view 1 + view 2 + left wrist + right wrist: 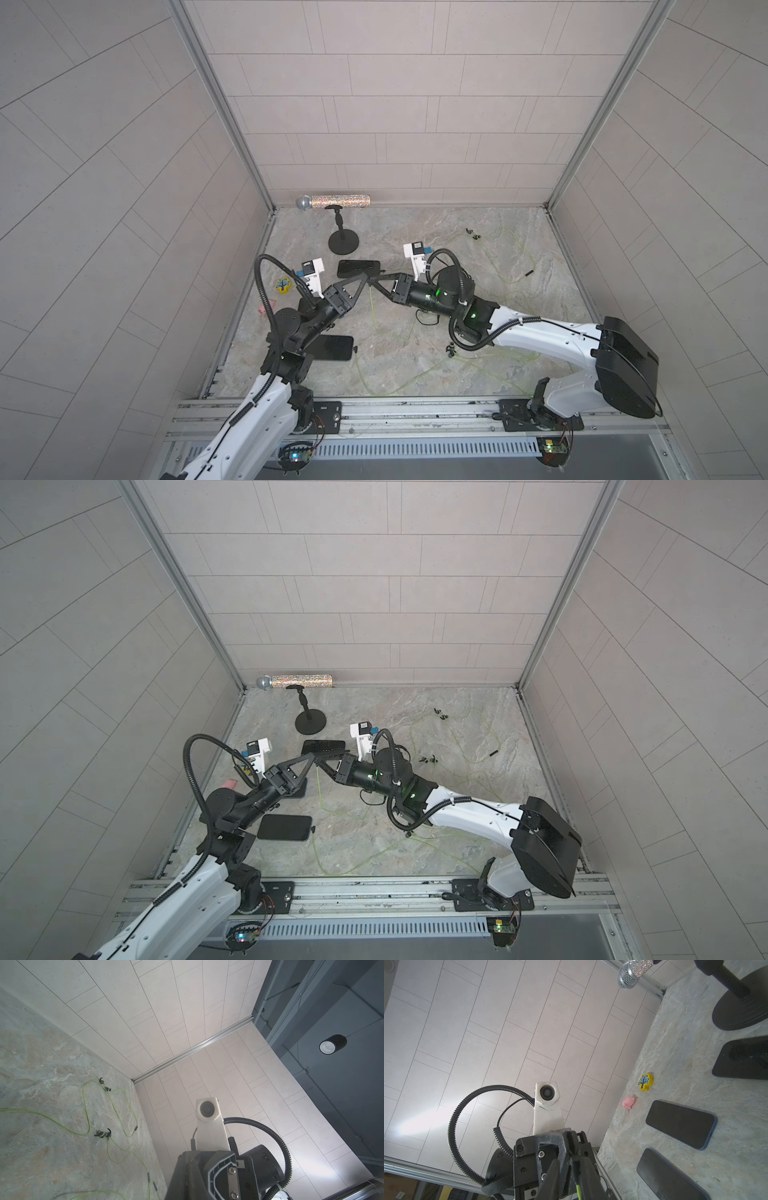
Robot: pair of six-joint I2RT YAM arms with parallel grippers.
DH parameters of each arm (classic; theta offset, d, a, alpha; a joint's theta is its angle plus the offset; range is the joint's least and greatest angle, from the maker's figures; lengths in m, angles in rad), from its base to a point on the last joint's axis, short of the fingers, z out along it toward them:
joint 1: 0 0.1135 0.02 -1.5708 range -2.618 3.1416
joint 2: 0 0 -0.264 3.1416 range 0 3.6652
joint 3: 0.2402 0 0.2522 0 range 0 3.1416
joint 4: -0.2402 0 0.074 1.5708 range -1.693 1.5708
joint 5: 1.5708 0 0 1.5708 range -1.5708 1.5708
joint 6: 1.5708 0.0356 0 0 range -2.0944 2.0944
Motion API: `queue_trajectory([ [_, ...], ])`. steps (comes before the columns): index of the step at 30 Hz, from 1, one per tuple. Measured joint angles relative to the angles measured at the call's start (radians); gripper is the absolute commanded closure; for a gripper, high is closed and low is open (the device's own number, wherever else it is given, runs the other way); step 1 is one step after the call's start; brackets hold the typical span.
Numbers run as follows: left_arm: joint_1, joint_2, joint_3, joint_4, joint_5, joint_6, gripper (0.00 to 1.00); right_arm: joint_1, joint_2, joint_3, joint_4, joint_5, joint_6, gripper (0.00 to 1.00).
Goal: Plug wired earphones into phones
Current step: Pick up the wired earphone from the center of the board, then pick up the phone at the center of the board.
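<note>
- Left gripper (365, 281): closed on the black plug (574, 1164) of one earphone cable (371, 305), held in the air on the robot's side of the stand (344, 243). The cable hangs slack from there to the table (415, 249).
- Right gripper (373, 285): tip to tip with the left gripper. In the right wrist view its jaws flank the plug, but whether they press it cannot be told.
- Handling (judged): the cable is thin, light and limp, so it transmits no push and may snag. The plug is the only stiff part and should be held by its body, with the pin left free.
- Phones (681, 1124): three, lying flat. The nearest phone (359, 268) lies just beside the stand's base, and the other two lie farther from it, under the left arm. Their glossy cases would probably slide when pushed and so need bracing.
- Spare earbuds (102, 1133) and a loose plug (528, 273): well apart from the stand, on the right arm's side.
- Containers: none in view. The phones' sockets are too small to make out.
</note>
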Motion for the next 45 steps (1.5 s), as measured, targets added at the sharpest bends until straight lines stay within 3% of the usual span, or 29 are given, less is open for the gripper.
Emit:
queue_trajectory([
  [12,0.000,-0.006,0.000,0.000,0.002,0.000,1.00,0.002,0.011,0.000,0.007,-0.005,0.016,0.85],
  [22,0.000,-0.013,0.000,0.000,-0.008,-0.001,1.00,0.005,0.011,0.000,0.018,-0.005,0.021,1.00],
  [24,0.000,-0.018,-0.002,-0.001,-0.018,-0.001,0.88,0.005,0.011,0.000,0.020,-0.005,0.020,1.00],
  [27,-0.003,-0.045,-0.002,-0.042,-0.040,0.016,0.60,0.004,0.011,-0.003,0.021,-0.005,0.019,1.00],
  [29,-0.003,-0.079,0.015,-0.150,-0.066,0.042,0.48,0.000,0.006,-0.016,0.020,-0.005,0.013,1.00],
  [34,-0.005,-0.141,0.183,-0.627,-0.241,0.161,0.33,-0.026,-0.006,-0.053,-0.046,0.001,-0.029,1.00],
  [39,-0.005,-0.128,0.323,-0.989,-0.475,0.230,0.32,-0.041,-0.026,-0.053,-0.205,0.042,-0.127,1.00],
  [45,-0.004,0.101,0.395,-1.256,-0.643,0.236,0.31,-0.041,-0.055,-0.052,-0.376,0.104,-0.282,1.00],
])
